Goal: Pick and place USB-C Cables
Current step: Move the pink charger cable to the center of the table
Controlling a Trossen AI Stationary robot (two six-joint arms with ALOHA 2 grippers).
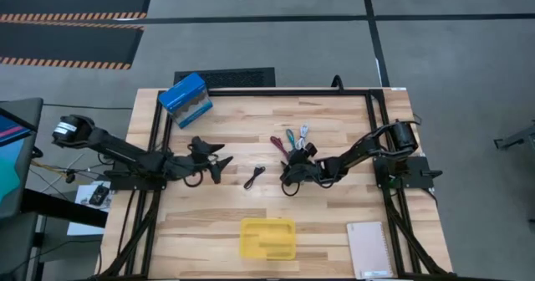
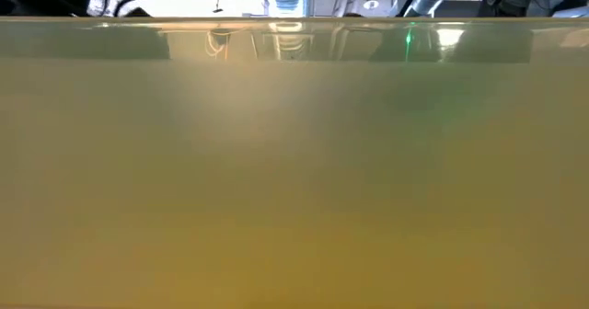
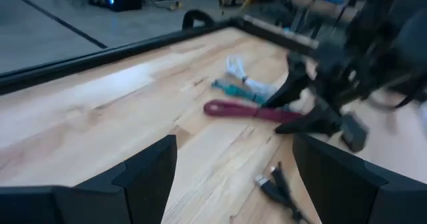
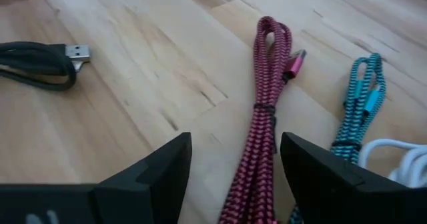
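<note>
Wooden table [image 4: 133, 64]: red cable [image 4: 263, 117] between open right jaws.

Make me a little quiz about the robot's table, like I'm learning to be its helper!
1. True or false: the yellow tray already holds a cable.
2. Which cable lies straight ahead of the right claw? A) white B) the red cable C) teal
3. Fill in: the left claw is ____ (open or shut).

Key: 1 false; 2 B; 3 open.
</note>
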